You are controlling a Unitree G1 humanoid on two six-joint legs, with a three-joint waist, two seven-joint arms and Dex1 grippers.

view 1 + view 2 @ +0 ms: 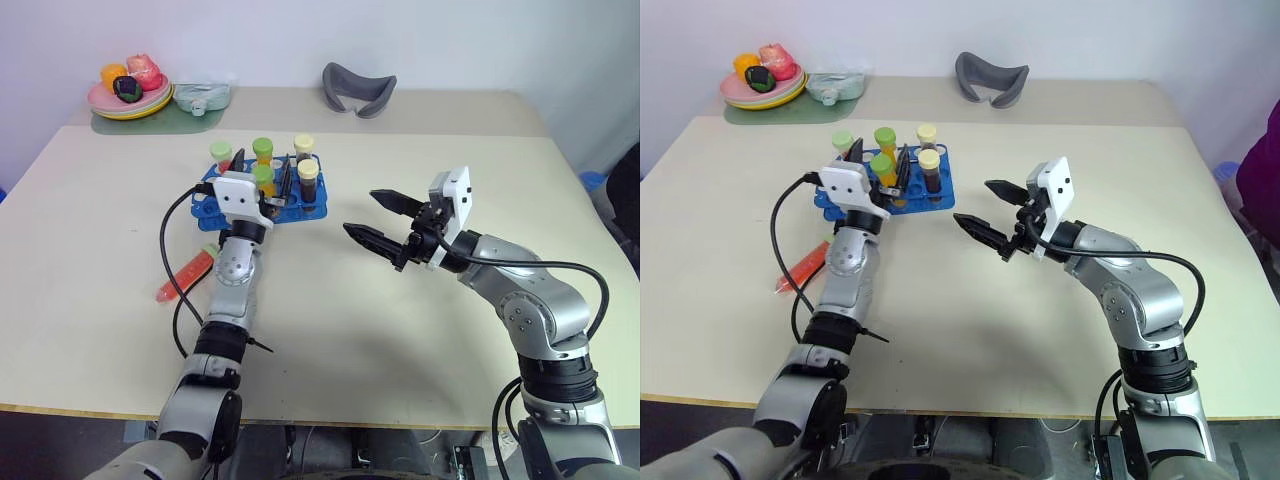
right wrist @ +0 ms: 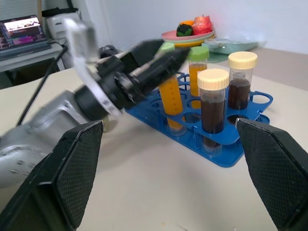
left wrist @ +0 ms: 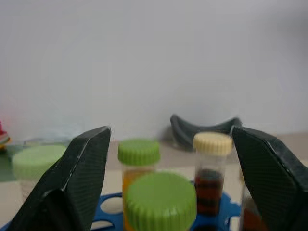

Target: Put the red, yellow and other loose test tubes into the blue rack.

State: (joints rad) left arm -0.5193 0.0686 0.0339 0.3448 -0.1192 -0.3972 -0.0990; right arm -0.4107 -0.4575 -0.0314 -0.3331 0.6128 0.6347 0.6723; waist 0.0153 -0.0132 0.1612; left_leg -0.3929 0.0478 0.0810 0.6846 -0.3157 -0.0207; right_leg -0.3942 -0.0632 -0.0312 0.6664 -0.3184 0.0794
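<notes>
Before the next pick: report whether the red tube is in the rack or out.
Out: the red tube lies flat on the table, beside the left arm, apart from the blue rack.

Plate of toy fruit [image 1: 128,95] on green mat [image 1: 150,120], far beyond left end effector [image 1: 262,172]; grey curved object [image 1: 358,89] far beyond right end effector [image 1: 375,215]; laptop [image 2: 24,30] off table [image 1: 400,330].

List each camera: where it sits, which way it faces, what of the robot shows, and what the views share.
Left eye view: on the head, looking forward and down at the table; both arms show, left gripper at the blue rack, right gripper open.
Right eye view: beside it, same scene.
Left wrist view: along its open fingers at the capped tubes in the rack.
Right wrist view: along its wide fingers toward the rack and the left gripper.
Shared: all four show the rack.
</notes>
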